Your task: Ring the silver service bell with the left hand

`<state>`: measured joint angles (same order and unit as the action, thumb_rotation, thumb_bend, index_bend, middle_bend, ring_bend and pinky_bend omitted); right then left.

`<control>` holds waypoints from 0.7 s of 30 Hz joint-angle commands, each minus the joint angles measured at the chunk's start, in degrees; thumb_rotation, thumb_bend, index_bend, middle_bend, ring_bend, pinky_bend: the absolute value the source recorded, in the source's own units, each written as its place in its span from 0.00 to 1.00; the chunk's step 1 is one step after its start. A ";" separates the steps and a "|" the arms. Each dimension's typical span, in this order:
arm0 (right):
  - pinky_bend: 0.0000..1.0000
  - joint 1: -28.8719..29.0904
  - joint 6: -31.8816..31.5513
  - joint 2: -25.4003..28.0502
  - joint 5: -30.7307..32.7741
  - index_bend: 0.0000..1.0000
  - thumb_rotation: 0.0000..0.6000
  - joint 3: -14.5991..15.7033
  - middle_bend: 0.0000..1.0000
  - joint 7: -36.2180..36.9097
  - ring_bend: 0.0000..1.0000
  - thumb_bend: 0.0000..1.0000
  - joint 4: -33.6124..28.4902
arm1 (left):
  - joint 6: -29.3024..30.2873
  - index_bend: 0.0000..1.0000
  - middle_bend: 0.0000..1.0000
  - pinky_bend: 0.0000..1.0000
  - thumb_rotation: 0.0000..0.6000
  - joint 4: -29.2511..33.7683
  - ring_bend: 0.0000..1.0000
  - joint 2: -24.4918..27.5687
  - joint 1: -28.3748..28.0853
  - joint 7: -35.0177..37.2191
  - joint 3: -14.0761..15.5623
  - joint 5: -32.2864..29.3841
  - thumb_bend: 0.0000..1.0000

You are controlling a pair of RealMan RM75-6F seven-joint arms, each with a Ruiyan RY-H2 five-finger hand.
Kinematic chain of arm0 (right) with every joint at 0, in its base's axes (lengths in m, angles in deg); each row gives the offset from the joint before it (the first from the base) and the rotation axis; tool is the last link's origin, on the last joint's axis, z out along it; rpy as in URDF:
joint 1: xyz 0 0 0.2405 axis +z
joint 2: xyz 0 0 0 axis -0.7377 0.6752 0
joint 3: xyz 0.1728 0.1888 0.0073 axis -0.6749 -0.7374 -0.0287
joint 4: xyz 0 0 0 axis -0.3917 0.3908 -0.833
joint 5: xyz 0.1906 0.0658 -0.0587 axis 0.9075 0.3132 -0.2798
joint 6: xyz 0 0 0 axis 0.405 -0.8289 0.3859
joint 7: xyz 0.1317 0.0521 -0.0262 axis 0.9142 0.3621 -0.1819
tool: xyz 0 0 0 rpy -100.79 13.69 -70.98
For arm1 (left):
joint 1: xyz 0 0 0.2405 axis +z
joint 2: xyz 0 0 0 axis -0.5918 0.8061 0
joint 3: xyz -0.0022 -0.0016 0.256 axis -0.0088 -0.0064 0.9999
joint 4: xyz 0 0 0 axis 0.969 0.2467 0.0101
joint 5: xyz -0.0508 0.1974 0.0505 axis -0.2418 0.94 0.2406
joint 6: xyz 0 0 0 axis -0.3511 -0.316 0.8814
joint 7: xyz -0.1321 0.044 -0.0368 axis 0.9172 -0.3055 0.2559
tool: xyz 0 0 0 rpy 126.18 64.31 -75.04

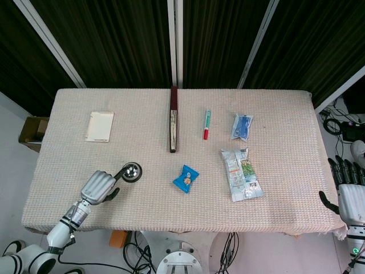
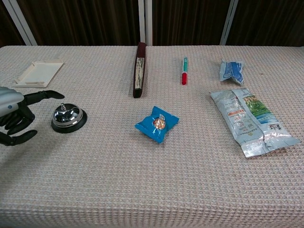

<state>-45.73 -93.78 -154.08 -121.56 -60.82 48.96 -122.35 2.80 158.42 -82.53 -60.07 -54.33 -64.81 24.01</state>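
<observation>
The silver service bell (image 1: 132, 172) (image 2: 68, 118) stands on its black base at the table's front left. My left hand (image 1: 98, 186) (image 2: 14, 114) lies just left of it. One finger is stretched out over the bell's rim, its tip a little above and left of the button. The other fingers are curled in and hold nothing. My right hand (image 1: 349, 193) hangs off the table's right edge, fingers straight and apart, empty; only the head view shows it.
A blue snack packet (image 2: 156, 123) lies mid-table, and a dark long box (image 2: 139, 70) behind it. A red-and-green pen (image 2: 184, 71), a small blue pouch (image 2: 232, 70) and a large white bag (image 2: 249, 118) are to the right. A cream tray (image 2: 38, 73) sits at the back left.
</observation>
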 commanded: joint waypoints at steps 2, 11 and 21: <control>0.00 0.02 0.07 -0.05 0.05 0.00 1.00 0.00 0.00 -0.03 0.00 0.19 0.10 | -2.08 0.09 0.77 0.69 1.00 -0.18 0.70 0.01 -0.33 -0.47 0.61 -0.80 0.43; 0.00 0.00 -0.17 0.18 0.03 0.00 1.00 -0.14 0.00 -0.10 0.00 0.19 -0.13 | -1.52 0.09 0.77 0.69 1.00 0.70 0.70 0.37 -0.42 -0.93 0.13 -0.86 0.43; 0.00 0.18 0.33 0.01 0.11 0.00 1.00 -0.03 0.00 -0.02 0.00 0.19 0.03 | -3.51 0.09 0.78 0.69 1.00 0.41 0.70 0.49 -0.70 -0.74 0.59 -1.94 0.43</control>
<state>-45.55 -93.45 -154.07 -121.45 -60.85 48.94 -122.32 0.54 158.94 -82.06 -60.51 -54.90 -64.51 22.87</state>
